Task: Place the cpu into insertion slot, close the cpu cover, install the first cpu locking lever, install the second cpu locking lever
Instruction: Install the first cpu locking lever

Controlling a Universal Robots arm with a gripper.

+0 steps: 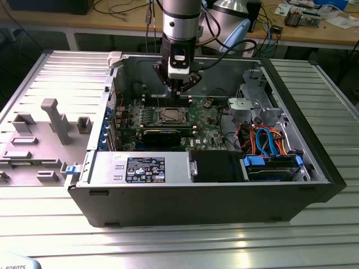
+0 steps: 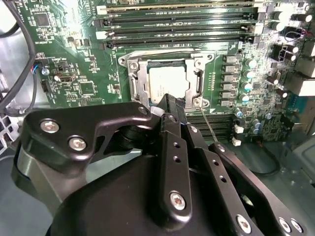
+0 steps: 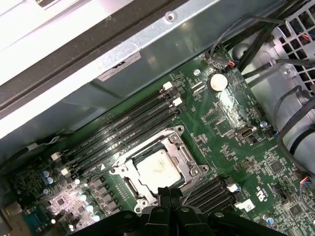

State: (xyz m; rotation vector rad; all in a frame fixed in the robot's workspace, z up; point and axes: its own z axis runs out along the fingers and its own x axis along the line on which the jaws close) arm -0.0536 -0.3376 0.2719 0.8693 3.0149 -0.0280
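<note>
The cpu [image 2: 166, 81] [image 3: 155, 169], a pale silver square, lies in the insertion slot [image 1: 168, 115] on the green motherboard [image 2: 74, 49]. The silver cpu cover [image 2: 139, 83] [image 3: 183, 156] lies flat around it, and the chip shows through its window. A thin metal lever [image 2: 210, 129] runs along one side of the socket. My gripper [image 1: 179, 91] [image 2: 172, 102] [image 3: 170, 192] hangs just above the socket's edge. Its black fingers are pressed together with nothing seen between them.
The motherboard sits inside an open computer case [image 1: 314, 185]. Long black memory slots [image 2: 182, 22] flank the socket. Orange and blue cables [image 1: 269, 140] and a drive cage [image 1: 252, 101] fill the exterior view's right. A grey panel [image 1: 45, 123] lies at the left.
</note>
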